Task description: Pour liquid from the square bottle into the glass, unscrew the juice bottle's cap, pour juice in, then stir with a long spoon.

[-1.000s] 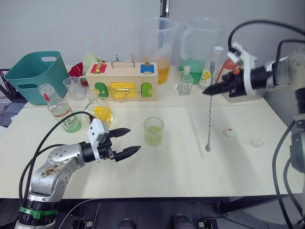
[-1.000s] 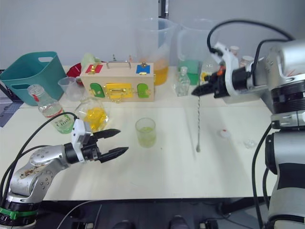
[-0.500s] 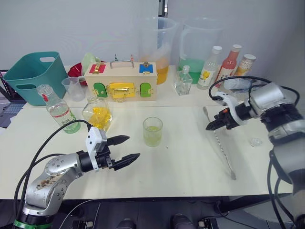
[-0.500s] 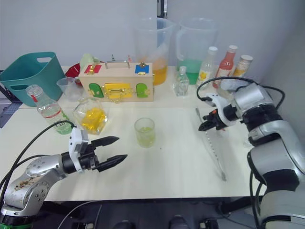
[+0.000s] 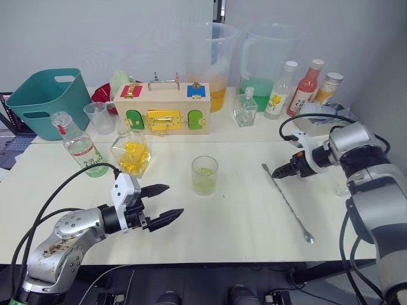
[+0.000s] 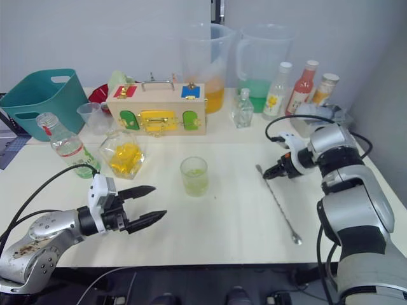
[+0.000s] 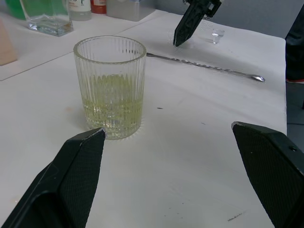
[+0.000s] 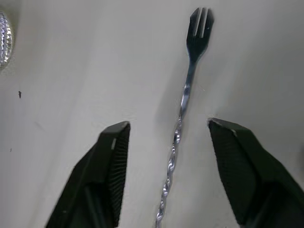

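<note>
across the head views, at table centre: the glass (image 5: 205, 175), ribbed tumbler, upright, a shallow fill of yellow-green liquid (image 5: 204, 182) in its lower part; reads as already poured into, judged from the fill.
- at its 10 o'clock, near: the square bottle (image 5: 130, 152), faceted, yellow, upright.
- at 9 o'clock, well apart: the juice bottle (image 5: 78, 145), neck bare, set by the table edge.
- at 3 o'clock, well apart: the long spoon (image 5: 286, 203), flat on the table, lying diagonally, bowl toward the near edge; laid down, so probably done with or waiting.
- right gripper (image 5: 278, 173) just beside the spoon's far end, fingers parted, holding nothing.
- left gripper (image 5: 161, 204) at the glass's 7 o'clock, spread wide and empty, pointed toward the glass, likely standing ready to steady it.
- rear row: wooden latch box (image 5: 163, 109), teal basket (image 5: 46, 101), two large jugs.

left wrist view: black fingers (image 7: 64, 186) splayed, the glass ahead of the left one, not touching; spoon (image 7: 209, 68) on the table beyond it, the other arm's gripper (image 7: 192, 19) above its end.

right wrist view: spoon's twisted shaft (image 8: 176, 156) and forked tip (image 8: 200, 27) lying between the open fingers (image 8: 107, 170), no contact; placement suits a release or a fresh pick, cannot say which.
</note>
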